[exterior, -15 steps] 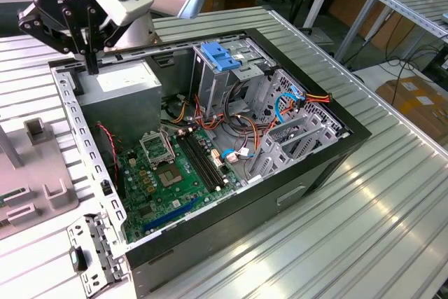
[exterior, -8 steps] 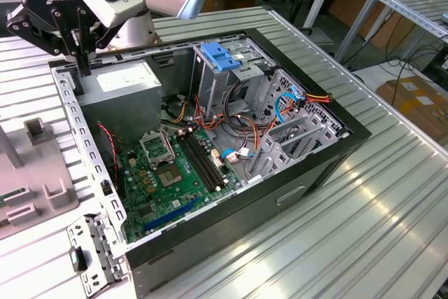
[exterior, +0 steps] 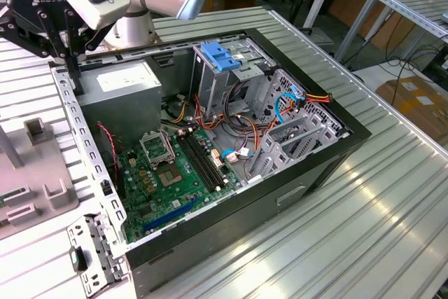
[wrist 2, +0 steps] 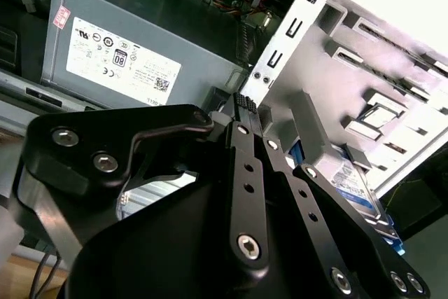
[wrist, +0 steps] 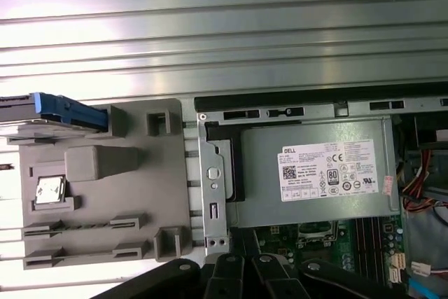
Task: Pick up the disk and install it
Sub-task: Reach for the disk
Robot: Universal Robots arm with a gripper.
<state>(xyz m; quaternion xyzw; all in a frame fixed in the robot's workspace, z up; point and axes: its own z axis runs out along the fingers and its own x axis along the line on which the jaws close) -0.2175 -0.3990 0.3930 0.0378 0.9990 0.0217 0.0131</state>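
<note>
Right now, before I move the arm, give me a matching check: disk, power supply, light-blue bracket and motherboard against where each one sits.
Things:
1. disk
2. power supply
3. light-blue bracket
4. motherboard

Places:
A. on top of the metal drive cage inside the case
B. outside the case, at the edge of the grey fixture
C. flat in the bottom of the case, green
D. in a corner of the case, grey with a white sticker

Pairs: 1-B, 2-D, 3-A, 4-C
</note>
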